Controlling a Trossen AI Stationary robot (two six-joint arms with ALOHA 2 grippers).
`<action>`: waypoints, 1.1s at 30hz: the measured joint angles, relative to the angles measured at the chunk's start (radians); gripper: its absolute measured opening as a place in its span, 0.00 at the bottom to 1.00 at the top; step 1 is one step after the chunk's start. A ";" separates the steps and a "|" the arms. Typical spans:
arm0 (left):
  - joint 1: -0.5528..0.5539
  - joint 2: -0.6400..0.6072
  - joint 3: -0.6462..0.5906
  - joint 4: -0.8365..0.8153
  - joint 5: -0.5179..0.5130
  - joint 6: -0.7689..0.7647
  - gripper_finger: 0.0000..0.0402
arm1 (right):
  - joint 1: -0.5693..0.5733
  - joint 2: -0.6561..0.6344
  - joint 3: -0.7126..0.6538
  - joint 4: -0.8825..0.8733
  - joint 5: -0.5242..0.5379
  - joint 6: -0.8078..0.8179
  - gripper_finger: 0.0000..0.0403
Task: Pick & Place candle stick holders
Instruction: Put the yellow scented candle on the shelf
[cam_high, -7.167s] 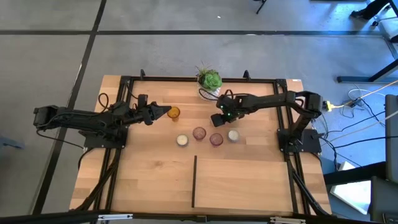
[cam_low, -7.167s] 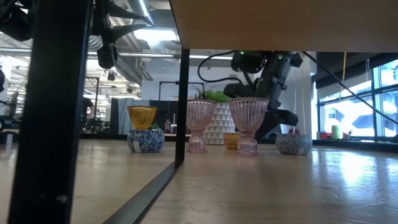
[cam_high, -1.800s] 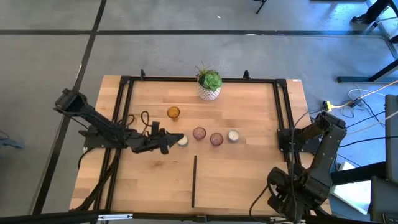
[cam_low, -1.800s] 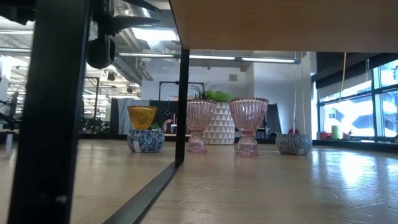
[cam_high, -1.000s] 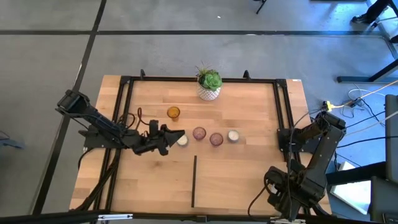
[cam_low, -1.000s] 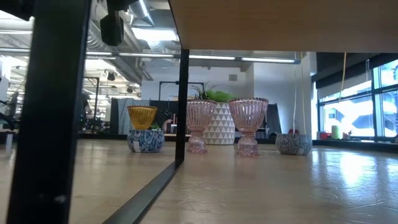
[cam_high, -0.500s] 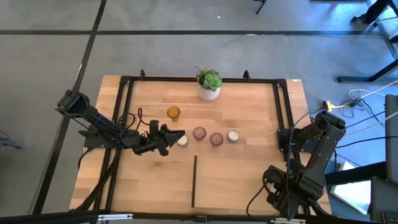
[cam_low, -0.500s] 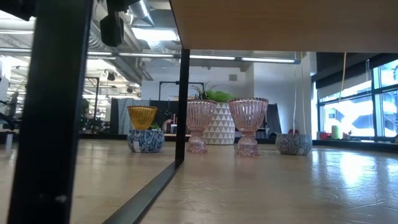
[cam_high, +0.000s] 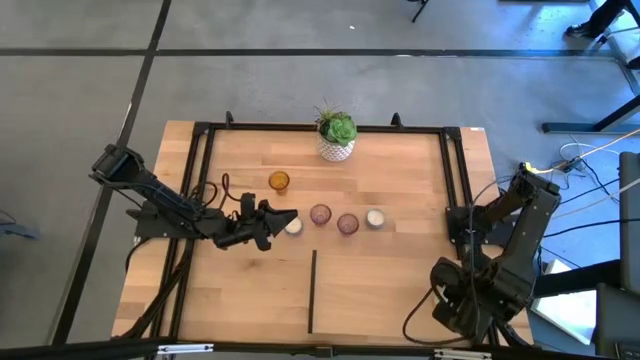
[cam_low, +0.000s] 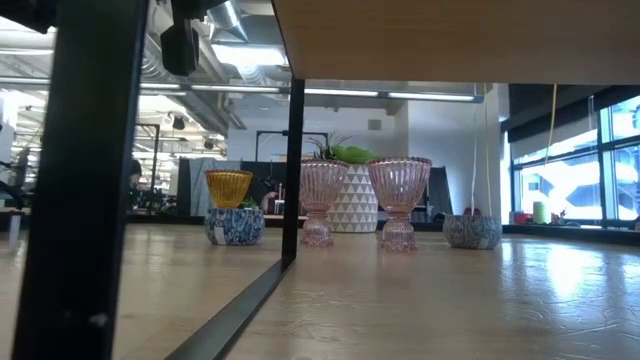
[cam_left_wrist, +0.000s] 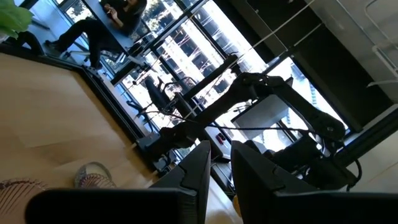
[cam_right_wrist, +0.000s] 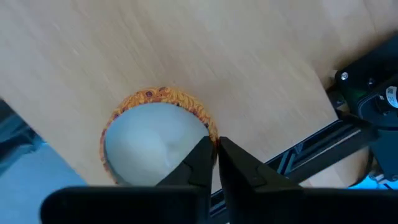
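Reaching left pincer (cam_high: 285, 221): narrow gap, just beside a cream holder (cam_high: 294, 227).
Right pincer (cam_right_wrist: 216, 149): nipping the orange-rimmed holder (cam_right_wrist: 149, 140) by its rim.

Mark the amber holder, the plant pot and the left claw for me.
amber holder (cam_high: 279, 181), high view, on its round top.
plant pot (cam_high: 336, 150), high view, on its white wall.
left claw (cam_high: 288, 222), high view, between its fingertips.

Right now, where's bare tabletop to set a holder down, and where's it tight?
Free: the near half either side of the black divider strip, and the far corners flanking the plant pot. Crowded: the middle row of cream holder, two mauve holders and another cream holder, with the left gripper at its end; amber holder just behind.
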 joint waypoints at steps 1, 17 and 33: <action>0.000 0.000 0.000 0.000 0.000 0.000 0.15 | 0.000 -0.005 0.000 0.000 -0.001 0.001 0.08; 0.000 0.001 0.000 -0.008 0.000 -0.001 0.15 | 0.000 -0.010 0.002 0.000 -0.008 -0.016 0.21; 0.000 0.005 -0.001 -0.021 0.018 -0.035 0.15 | -0.102 -0.010 0.002 0.201 0.056 -0.270 0.40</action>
